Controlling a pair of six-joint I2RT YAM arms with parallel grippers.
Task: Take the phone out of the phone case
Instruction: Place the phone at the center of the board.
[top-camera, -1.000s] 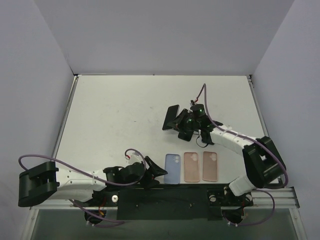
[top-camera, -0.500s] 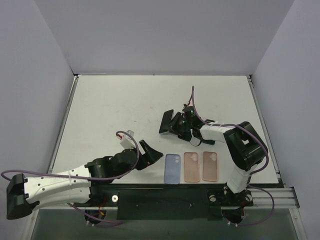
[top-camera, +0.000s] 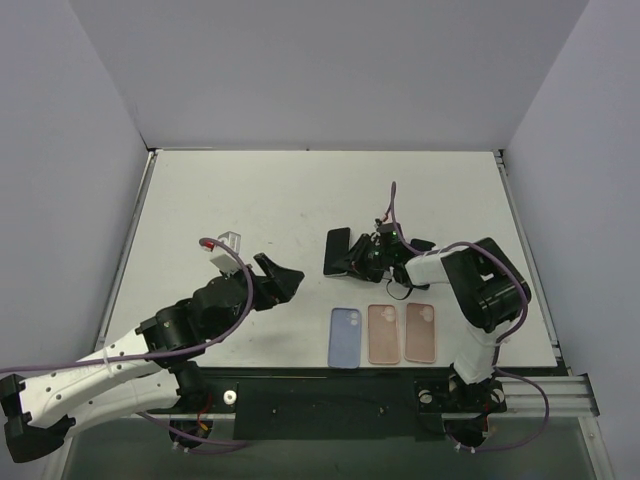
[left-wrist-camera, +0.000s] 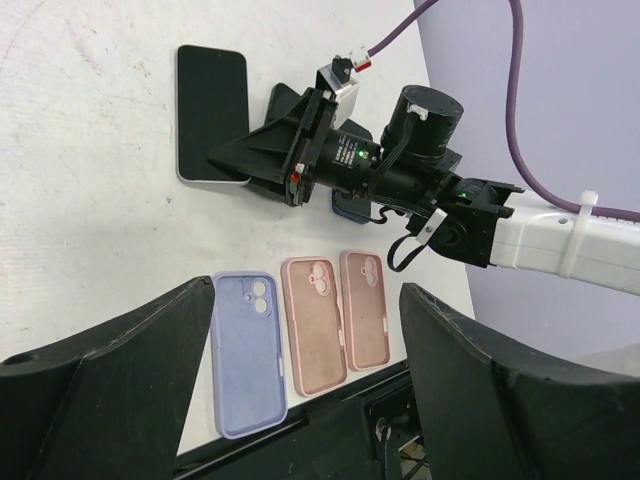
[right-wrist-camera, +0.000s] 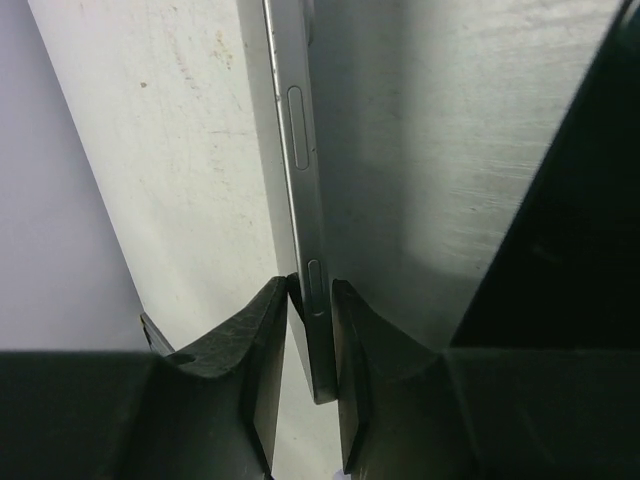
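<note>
The phone lies flat on the table, dark screen up, out of any case; it also shows in the left wrist view. My right gripper reaches it from the right, low on the table. In the right wrist view its jaws straddle the phone's thin metal edge, pressed close on both faces. Three empty phone cases lie in a row near the front: a lilac-blue one and two pink ones. My left gripper hovers open left of the phone, holding nothing.
A dark blue corner peeks out beneath the right gripper; I cannot tell what it is. The purple cable loops above the right wrist. The black front rail runs just below the cases.
The right gripper has brought the tilted phone down flat on the table and its jaws have eased slightly. The left arm has swung up from the front edge toward the table's middle.
</note>
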